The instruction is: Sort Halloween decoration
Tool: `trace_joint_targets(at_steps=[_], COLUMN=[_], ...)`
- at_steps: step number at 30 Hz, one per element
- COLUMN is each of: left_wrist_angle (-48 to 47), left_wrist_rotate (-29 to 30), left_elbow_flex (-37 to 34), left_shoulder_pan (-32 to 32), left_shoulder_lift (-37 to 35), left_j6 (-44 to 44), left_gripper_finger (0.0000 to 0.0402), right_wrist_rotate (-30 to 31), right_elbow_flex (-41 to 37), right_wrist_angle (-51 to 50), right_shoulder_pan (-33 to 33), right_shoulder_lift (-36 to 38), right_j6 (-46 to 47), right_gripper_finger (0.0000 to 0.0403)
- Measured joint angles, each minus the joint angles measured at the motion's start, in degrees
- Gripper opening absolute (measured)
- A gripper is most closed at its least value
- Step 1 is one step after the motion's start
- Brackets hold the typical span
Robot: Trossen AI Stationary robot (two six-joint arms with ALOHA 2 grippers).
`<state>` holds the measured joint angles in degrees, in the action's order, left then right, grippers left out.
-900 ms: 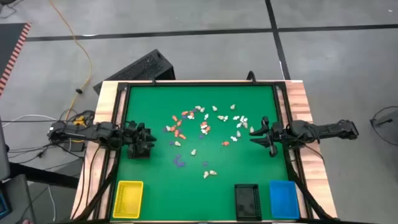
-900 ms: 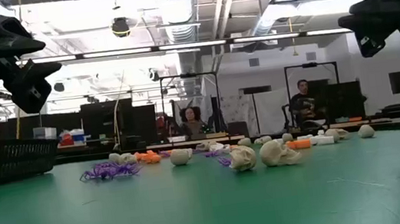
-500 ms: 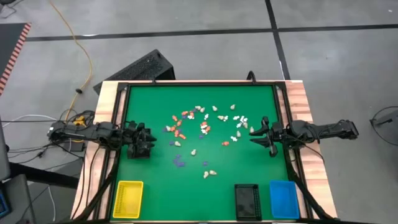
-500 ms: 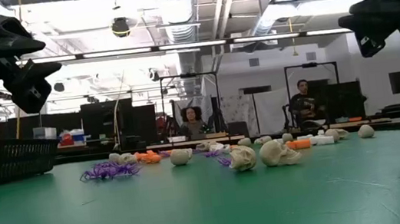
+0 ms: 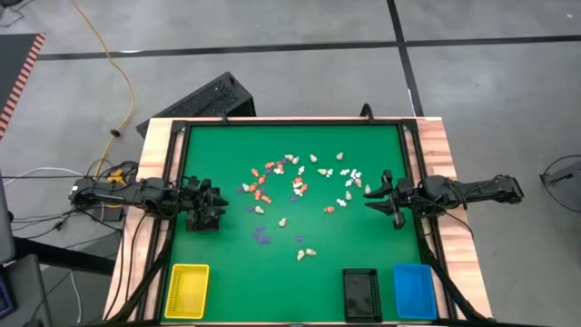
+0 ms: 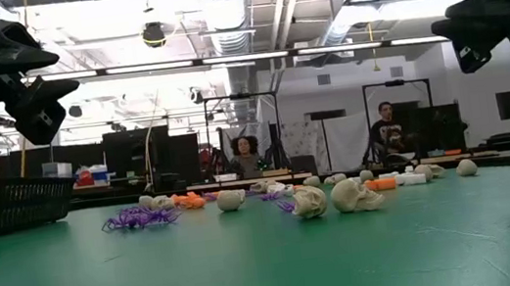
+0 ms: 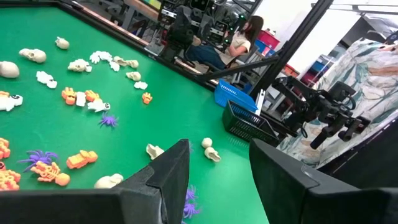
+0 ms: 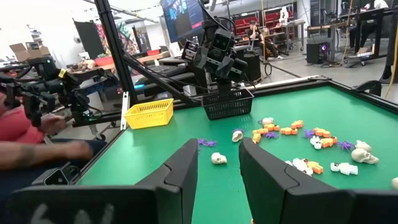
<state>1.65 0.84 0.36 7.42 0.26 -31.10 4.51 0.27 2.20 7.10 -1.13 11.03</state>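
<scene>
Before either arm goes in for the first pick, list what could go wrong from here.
1. The figurines lie packed close together, so the open left gripper or right gripper may grab two or knock neighbours away.
2. The yellow tray, black tray and blue tray sit at the table's edge: a long carry may drop pieces.

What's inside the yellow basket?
Nothing that shows. From above, the yellow basket looks empty, just its mesh floor. The little figurines all lie out on the green table.

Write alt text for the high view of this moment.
Tiny Halloween figurines lie scattered mid-table on a green mat. The left gripper and right gripper, both open and empty, flank them. Yellow, black and blue trays line the near edge.
</scene>
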Motion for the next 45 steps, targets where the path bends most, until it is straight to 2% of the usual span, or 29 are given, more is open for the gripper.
trace_joint_targets(at_steps=[20, 30, 36, 40, 45], left_wrist_angle=[0.0, 0.71, 0.92, 1.59, 1.82], left_wrist_rotate=[0.19, 3.13, 5.09, 8.92, 10.15], left_elbow_flex=[0.0, 0.01, 0.02, 0.0, 0.0], left_shoulder_pan=[-0.02, -0.02, -0.02, -0.02, -0.02], left_shoulder_lift=[0.02, 0.0, 0.02, 0.01, 0.0], left_j6=[0.0, -0.67, -2.18, -2.08, -4.3], left_gripper_finger=[0.0158, 0.0158, 0.0158, 0.0158, 0.0158], right_wrist_rotate=[0.0, 0.0, 0.11, 0.21, 5.52], right_elbow_flex=[0.02, 0.02, 0.02, 0.02, 0.0], right_wrist_angle=[0.0, 0.22, 1.1, 1.99, 4.28], right_shoulder_pan=[0.02, -0.09, -0.11, -0.11, -0.11], right_shoulder_lift=[0.0, 0.0, 0.0, 0.0, 0.0], right_j6=[0.02, 0.04, 5.6, 9.3, 9.62], right_gripper_finger=[0.0138, 0.0138, 0.0138, 0.0138, 0.0138])
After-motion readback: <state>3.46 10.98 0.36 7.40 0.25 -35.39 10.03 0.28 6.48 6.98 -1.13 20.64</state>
